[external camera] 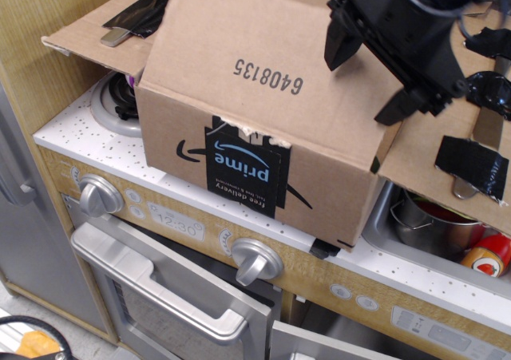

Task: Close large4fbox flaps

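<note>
The large brown box (239, 164) stands on the toy stove top, its black "prime" tape facing me. Its front flap (255, 65), printed "6408135", stands up and leans over the opening. The left flap (88, 33) hangs open outward with black tape and a metal cutlery handle on it. The right flap (455, 148) also hangs open, with black tape patches and cutlery. My black gripper (369, 74) is at the front flap's upper right corner. Its fingers (337, 42) are spread, with nothing between them. The back flap is hidden.
The toy kitchen has two silver knobs (100, 194), a clock display (177, 216) and an oven door handle (160, 292). A burner (112, 104) is left of the box. A sink with a metal pot (431, 224) and an orange bottle (487, 260) lies to the right.
</note>
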{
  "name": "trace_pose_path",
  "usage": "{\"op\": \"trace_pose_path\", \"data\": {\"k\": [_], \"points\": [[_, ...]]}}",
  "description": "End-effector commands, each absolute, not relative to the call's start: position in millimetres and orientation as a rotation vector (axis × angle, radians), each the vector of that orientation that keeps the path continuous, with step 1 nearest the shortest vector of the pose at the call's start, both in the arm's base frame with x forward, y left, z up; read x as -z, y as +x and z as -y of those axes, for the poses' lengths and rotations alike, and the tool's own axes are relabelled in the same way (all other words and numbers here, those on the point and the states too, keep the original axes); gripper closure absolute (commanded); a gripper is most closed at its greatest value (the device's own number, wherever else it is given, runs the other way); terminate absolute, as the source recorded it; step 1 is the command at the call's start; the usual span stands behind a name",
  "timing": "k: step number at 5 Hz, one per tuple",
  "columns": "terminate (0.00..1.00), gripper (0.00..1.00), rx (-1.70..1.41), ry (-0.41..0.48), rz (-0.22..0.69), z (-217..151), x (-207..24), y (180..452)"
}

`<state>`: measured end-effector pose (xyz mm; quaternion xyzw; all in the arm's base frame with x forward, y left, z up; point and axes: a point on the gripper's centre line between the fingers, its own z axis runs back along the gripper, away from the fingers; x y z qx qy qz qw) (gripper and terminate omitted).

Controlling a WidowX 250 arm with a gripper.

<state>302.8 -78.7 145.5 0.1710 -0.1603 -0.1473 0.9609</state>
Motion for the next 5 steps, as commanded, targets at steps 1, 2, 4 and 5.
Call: {"op": "trace_pose_path", "data": {"k": [1, 2, 4, 5], "points": [[0.0, 0.0, 0.254, 0.15, 0.268, 61, -130, 328], [0.0, 0.0, 0.212, 0.073, 0.231, 62, -113, 323], [0.0, 0.0, 0.219, 0.023, 0.195, 76, -117, 316], [1.0, 0.0, 0.206, 0.0, 0.174, 83, -126, 310]]}}
